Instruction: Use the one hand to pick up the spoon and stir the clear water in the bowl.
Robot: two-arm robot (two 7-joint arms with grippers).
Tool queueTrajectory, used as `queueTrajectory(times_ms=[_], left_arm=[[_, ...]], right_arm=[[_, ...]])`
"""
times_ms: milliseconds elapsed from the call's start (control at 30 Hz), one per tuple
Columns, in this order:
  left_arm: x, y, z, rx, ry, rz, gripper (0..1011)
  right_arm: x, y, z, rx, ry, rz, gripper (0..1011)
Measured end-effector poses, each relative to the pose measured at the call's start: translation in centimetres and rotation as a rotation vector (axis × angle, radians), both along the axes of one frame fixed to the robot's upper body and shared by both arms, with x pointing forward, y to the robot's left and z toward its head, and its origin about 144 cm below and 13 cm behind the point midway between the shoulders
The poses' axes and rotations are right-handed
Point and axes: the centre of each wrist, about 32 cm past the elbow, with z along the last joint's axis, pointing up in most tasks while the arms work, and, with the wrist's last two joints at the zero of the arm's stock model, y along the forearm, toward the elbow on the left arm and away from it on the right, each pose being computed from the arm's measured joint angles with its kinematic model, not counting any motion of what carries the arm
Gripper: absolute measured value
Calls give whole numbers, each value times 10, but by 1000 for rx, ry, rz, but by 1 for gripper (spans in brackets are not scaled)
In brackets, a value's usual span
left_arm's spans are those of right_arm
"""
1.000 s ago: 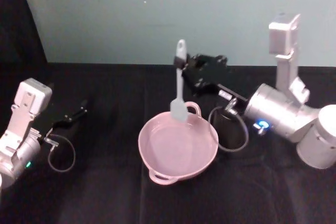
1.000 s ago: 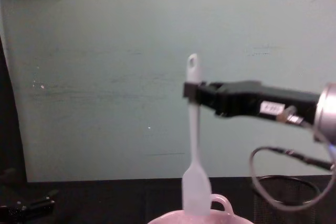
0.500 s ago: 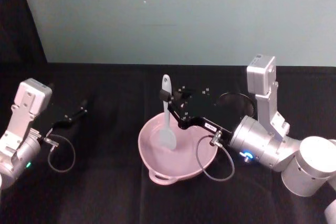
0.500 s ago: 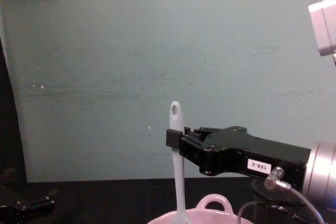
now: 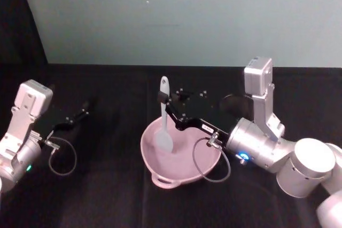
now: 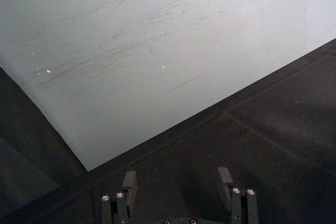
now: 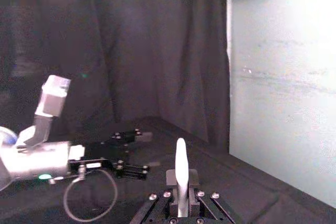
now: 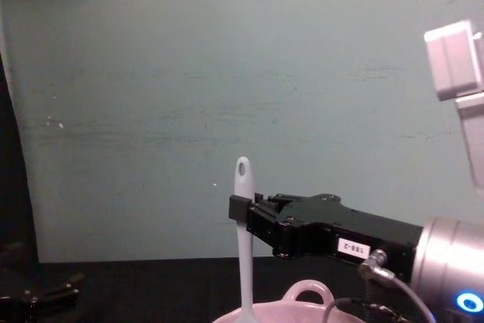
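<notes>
the right tool (image 5: 163, 98), clamped on the spoon (image 5: 163, 124), has dropped from above the far rim of the bowl (image 5: 171, 174) and slid toward the robot's left. the spoon's flat head, earlier level with the far loop handle, now sits low inside the bowl's left half. the right arm's silver wrist has swung in closer to the bowl's right rim.

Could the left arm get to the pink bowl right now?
Probably yes: nothing stands between the left gripper and the bowl, though the right gripper holds the spoon inside it.
</notes>
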Motion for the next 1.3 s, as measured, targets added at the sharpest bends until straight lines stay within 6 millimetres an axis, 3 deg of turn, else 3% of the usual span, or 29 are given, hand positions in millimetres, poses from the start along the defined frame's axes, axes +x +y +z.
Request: queueTrajectory(times_ms=[233,400,733,1033,1300], left_arm=[[0,0,0,0,0,0,1005],[0,0,0,0,0,0,1005],[0,0,0,0,0,0,1005],[0,0,0,0,0,0,1005],[0,0,0,0,0,0,1005]], right_arm=[[20,-3,-5,7,14,-38,112],[26,-15,-3,-9,7,-107,112],[7,-33,0,-24,-12,-153,112],[-18,-19,-2,-9,-1,-97,112],[-20,1,-4,12,8,-43,112]])
